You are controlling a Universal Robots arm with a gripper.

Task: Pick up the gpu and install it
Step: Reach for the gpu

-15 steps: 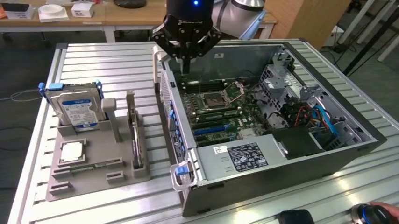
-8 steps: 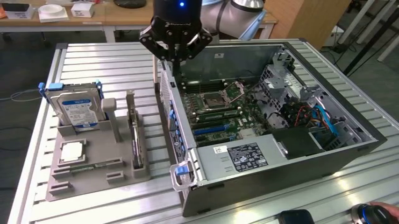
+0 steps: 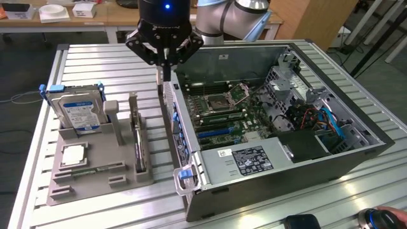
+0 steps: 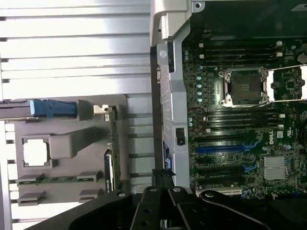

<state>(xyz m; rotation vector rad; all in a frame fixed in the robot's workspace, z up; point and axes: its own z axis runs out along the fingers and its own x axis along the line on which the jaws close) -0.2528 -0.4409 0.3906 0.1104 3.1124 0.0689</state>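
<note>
Where the slatted aluminium tabletop (image 3: pixel 95 57) (image 4: pixel 72 48) carries the lot, items are entered by descending size.

1. Computer case (image 3: pixel 286 191) (image 4: pixel 172 19): tower lying on its side, side panel off, interior exposed. It sits toward the exterior view's right.
2. Robot arm (image 3: pixel 235 14): grey and blue, reaching in from behind the case.
3. Motherboard (image 3: pixel 222 114) (image 4: pixel 240 143): green, fitted inside the case. Its processor socket is open, and blue and black expansion slots are visible.
4. Grey holder (image 3: pixel 95 183) (image 4: pixel 67 143): a moulded parts tray on the tabletop, toward the exterior view's left and just beside the case.
5. Power supply (image 3: pixel 251 160): a silver box with a black label, in the near corner of the case.
6. Hard drive (image 3: pixel 79 112): silver with a blue-white label and blue rails, standing upright at the far end of the holder.
7. Gpu (image 3: pixel 139 143) (image 4: pixel 114 143): a thin dark card standing on edge in the holder slot nearest the case. Its greyish metal end sits at the hard-drive end. It is not lifted and not touched.
8. Pincer (image 3: pixel 165 71) (image 4: pixel 162 173): black, pointing down, fingers clenched together. It apparently holds nothing, though the tips are dim. It hangs above the strip of tabletop between holder and case, close to the case's rear wall and apart from the gpu.
9. Processor chip (image 3: pixel 73 155) (image 4: pixel 36 152): a silver square lying flat in a holder recess.
10. Memory stick (image 3: pixel 95 169) (image 4: pixel 53 179): narrow and green, lying in the holder near the processor chip.
</note>
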